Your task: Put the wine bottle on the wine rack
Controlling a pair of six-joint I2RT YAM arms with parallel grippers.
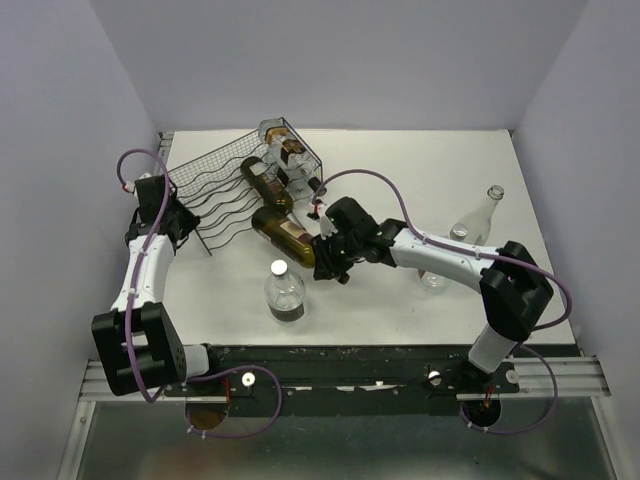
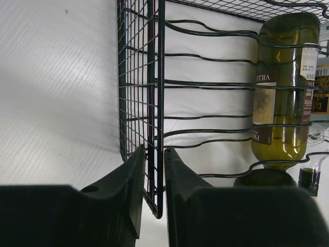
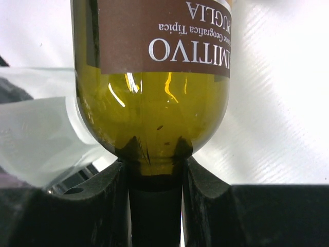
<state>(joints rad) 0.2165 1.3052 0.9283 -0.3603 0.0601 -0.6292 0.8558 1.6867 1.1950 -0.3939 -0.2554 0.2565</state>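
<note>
Left arm reaches forward along the table's (image 1: 420, 170) left side, wrist low at the left end of the wine rack (image 1: 215, 200). Left gripper (image 2: 153, 154) nearly closed, fingers tight on either side of the rack's end-frame wire; reads as a pinch to steady the rack.

Rack sits at back left, angled. Two bottles in its right-hand cradles: a dark bottle (image 1: 266, 182) and a labelled one (image 1: 285, 150) behind it.

Wine bottle (image 1: 283, 231) lies roughly level at the rack's near right corner, base toward the rack, neck toward the right arm, not yet in a cradle. Cannot tell if it clears the table. Olive-green glass, brown label. Likely rigid, smooth, slippery, breakable. Held by the neck, so the body probably levers down and may pivot in the pads. The shoulder flare just past the fingers should stop it sliding out.

Plastic water bottle (image 1: 285, 293) stands near the front edge, just below the wine bottle.

Right gripper (image 3: 154, 162) clamped on the bottle's neck right under the shoulder. Right arm stretched leftward across the table, elbow at front right, forearm low.

Clear glass bottle (image 1: 472, 222) stands behind that forearm, well apart from the rack.
</note>
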